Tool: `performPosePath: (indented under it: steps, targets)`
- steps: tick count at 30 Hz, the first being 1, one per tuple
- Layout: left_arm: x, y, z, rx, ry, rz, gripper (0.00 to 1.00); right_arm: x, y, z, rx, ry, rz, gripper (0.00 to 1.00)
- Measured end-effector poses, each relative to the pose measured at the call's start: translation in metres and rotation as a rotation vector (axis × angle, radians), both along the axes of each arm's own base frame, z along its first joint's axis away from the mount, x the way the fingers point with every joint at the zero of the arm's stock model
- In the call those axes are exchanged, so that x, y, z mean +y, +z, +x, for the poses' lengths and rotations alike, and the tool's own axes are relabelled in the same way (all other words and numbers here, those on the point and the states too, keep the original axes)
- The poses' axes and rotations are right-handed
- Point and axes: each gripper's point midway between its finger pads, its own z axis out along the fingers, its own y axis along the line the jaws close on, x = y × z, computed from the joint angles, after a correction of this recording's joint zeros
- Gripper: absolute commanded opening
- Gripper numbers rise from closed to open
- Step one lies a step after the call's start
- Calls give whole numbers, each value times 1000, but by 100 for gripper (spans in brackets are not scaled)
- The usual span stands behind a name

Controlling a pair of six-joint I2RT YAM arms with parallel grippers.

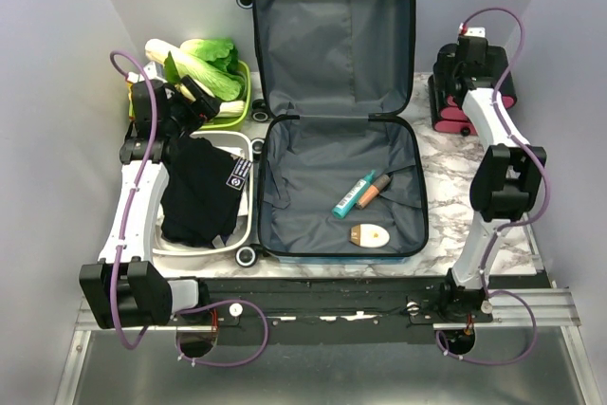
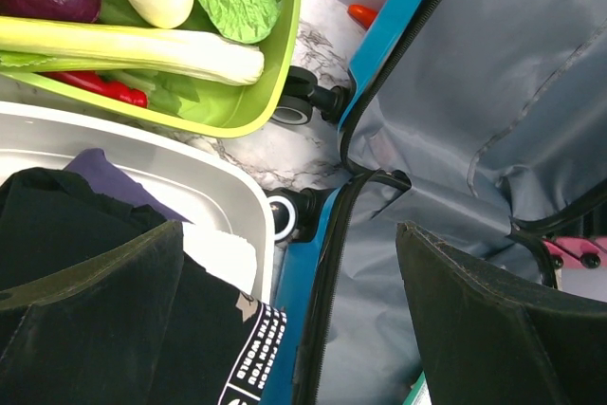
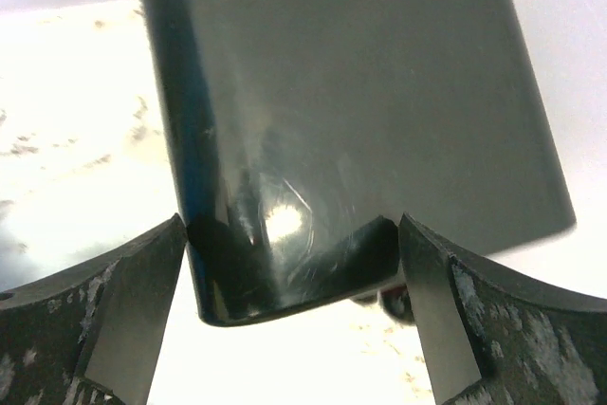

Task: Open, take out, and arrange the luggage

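Nearest the arm bases, the luggage [image 1: 313, 173] lies open on the marble surface [image 1: 446, 168], its long axis running away from the arms. The near half lies flat and the lid half stands up at the back. In the near half lie a pale oval case [image 1: 368, 235] and, just beyond it, a teal tube [image 1: 353, 194] and an orange tube [image 1: 374, 191], side by side and slanting from near-left to far-right.

Left of the luggage, a white bin [image 1: 248, 225] holds black clothing [image 1: 199, 192], and a green tray [image 1: 232, 119] of vegetables sits beyond it. The left jaws hang wide apart and empty above the gap between bin and tray, so the tubes lie to their right and nearer.

Farthest off, the right jaws — also spread wide — straddle a corner of the black box [image 1: 455, 92]; I cannot tell whether they touch it. The right jaws look nearer to the tubes than the left jaws do.
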Motion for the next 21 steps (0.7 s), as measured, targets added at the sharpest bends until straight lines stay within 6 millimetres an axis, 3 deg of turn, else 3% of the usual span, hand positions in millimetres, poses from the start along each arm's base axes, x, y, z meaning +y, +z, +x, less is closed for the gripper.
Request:
performPosePath:
  steps: [5, 11, 17, 21]
  targets:
    - [-1, -5, 0, 6, -8, -4, 99, -15, 0, -41, 34, -37, -7, 100]
    - [-5, -5, 0, -1, -25, -11, 99, -6, -2, -83, 58, 67, 37, 100]
    - [-6, -23, -7, 29, -29, -19, 99, -5, 15, -106, -13, 58, 101, 100]
    - [-8, -24, -8, 32, -37, -24, 99, -13, 5, -109, -12, 34, 143, 100]
